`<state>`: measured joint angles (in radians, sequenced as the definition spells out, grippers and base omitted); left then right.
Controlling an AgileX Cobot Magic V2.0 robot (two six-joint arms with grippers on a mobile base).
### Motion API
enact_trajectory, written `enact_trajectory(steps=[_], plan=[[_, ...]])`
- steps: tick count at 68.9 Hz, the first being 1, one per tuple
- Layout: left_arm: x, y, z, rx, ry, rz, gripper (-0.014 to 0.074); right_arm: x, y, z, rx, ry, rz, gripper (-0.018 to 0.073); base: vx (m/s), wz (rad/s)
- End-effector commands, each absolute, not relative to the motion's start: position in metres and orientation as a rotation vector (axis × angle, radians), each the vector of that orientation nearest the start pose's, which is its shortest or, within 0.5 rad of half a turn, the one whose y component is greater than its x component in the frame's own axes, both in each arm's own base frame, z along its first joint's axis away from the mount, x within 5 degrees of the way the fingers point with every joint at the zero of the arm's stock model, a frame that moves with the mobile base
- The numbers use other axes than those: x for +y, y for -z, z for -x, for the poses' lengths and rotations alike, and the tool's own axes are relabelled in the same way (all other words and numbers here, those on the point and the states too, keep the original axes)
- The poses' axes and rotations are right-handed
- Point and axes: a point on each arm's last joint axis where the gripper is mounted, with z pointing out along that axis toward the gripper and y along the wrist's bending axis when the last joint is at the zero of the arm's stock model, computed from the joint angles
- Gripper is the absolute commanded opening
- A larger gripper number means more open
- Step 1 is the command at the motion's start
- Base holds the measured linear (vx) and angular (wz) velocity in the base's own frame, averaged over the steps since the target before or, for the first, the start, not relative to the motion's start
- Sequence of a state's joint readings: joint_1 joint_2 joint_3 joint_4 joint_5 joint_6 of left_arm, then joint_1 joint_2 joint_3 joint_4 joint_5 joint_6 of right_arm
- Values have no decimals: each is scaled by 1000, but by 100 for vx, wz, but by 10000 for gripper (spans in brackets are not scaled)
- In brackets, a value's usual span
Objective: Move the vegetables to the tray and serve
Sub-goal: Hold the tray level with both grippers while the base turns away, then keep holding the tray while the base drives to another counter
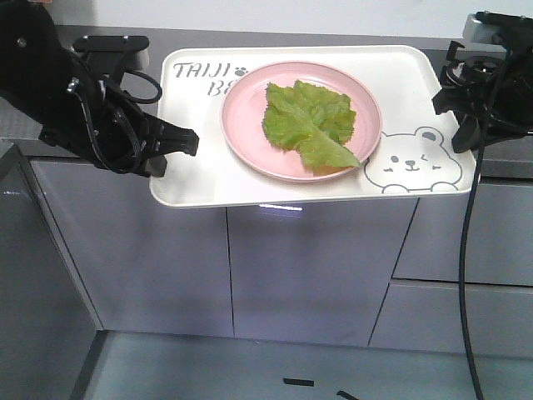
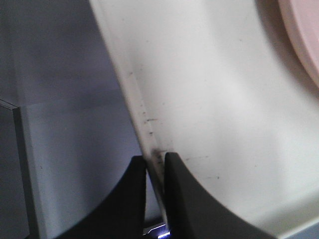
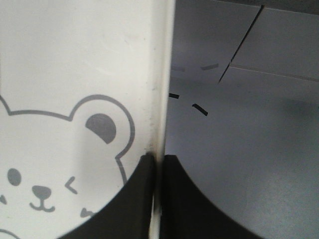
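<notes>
The cream tray (image 1: 191,179) with "TAIJI BEAR" lettering and a winking bear face is held in the air in front of the grey counter. A pink plate (image 1: 250,108) stands on it with the green lettuce leaves (image 1: 310,121) lying flat in it. My left gripper (image 1: 171,148) is shut on the tray's left rim (image 2: 144,119), one finger (image 2: 184,194) above and one below. My right gripper (image 1: 464,133) is shut on the tray's right rim (image 3: 158,99) beside the bear drawing (image 3: 60,159).
A grey counter (image 1: 100,37) runs behind the tray, with grey cabinet fronts (image 1: 316,267) below. A lower dark surface (image 1: 25,275) stands at the left. The floor (image 1: 275,367) lies beneath the tray. Black cables (image 1: 468,275) hang from the right arm.
</notes>
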<state>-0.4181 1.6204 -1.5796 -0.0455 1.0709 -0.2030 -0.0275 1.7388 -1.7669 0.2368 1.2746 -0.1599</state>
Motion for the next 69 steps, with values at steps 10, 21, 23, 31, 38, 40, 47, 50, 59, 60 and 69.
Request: enact_trajectory(steps=[10, 21, 23, 31, 38, 40, 47, 50, 59, 60, 69], plan=[[-149, -389, -308, 2463, 353, -300, -6, 14, -394, -353, 2608, -305, 176, -6, 1, -7], [-149, -389, -308, 2463, 353, -300, -6, 14, -394, -353, 2608, -305, 176, -6, 2, -8], [-149, -389, -308, 2463, 353, -300, -6, 14, -394, -353, 2608, -305, 176, -6, 2, -10], [-149, -389, -308, 2463, 353, -300, -6, 14, -394, -353, 2608, -305, 176, -6, 3, -11], [-149, -389, -308, 2463, 353, -300, -6, 14, -394, -353, 2608, -305, 176, -6, 4, -11], [-149, -389, -308, 2463, 353, -300, -6, 14, -394, -353, 2608, -305, 176, -6, 5, -10], [-149, -389, -308, 2463, 353, -300, -6, 14, -394, -353, 2608, -305, 176, -6, 5, -10], [-149, -389, -308, 2463, 353, -300, -6, 14, -394, -353, 2608, -305, 176, -6, 6, -10], [-149, -389, -308, 2463, 353, -300, -6, 14, -394, -353, 2608, -305, 176, -6, 6, -8], [-149, -389, -308, 2463, 353, -300, -6, 14, -394, -353, 2608, -305, 176, -6, 6, -7], [-149, -389, -308, 2463, 353, -300, -6, 14, -394, -353, 2608, -305, 176, -6, 6, -4]])
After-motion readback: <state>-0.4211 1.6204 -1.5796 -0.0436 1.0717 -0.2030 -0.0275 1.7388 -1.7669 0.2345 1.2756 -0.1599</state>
